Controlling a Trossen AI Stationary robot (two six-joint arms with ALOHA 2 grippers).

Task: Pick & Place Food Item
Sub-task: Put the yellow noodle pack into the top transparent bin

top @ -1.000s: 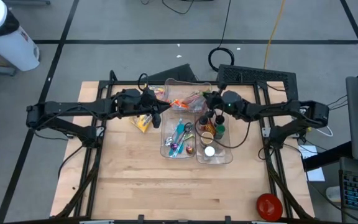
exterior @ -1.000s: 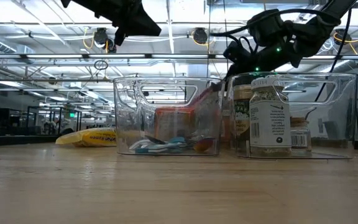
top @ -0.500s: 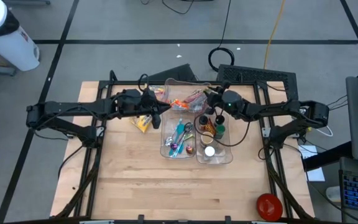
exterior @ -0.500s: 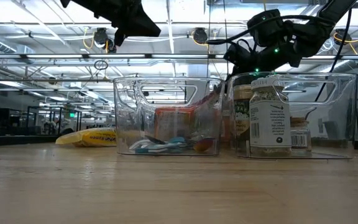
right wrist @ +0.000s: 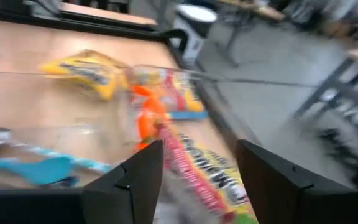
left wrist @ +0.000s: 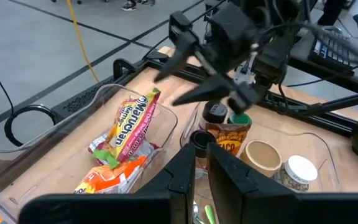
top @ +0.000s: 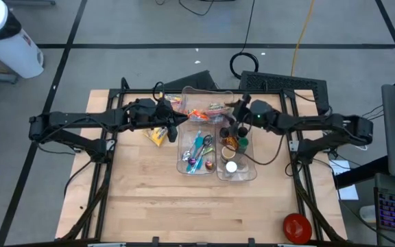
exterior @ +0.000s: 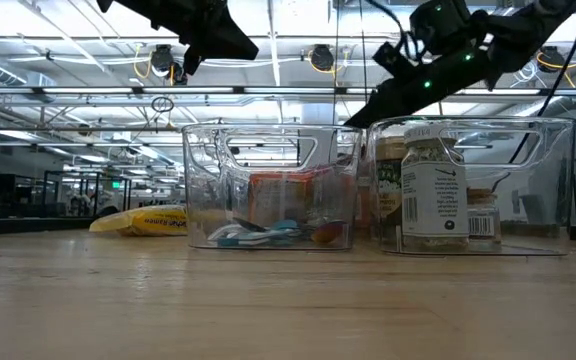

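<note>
The snack packet (left wrist: 128, 127) lies in the far end of the clear bin (top: 188, 92), just below and ahead of the right gripper (left wrist: 182, 78), whose fingers stand apart and empty above it. The left gripper (left wrist: 201, 163) hovers nearby over the bin's edge, fingers together.

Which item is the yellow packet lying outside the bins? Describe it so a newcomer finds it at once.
Start at the wooden table and find the clear bin holding colourful utensils. The yellow snack packet lies flat on the bare wood beside that bin, on the left arm's side. Every other food item, except a red and yellow packet left of the far bin, sits inside a bin.
</note>
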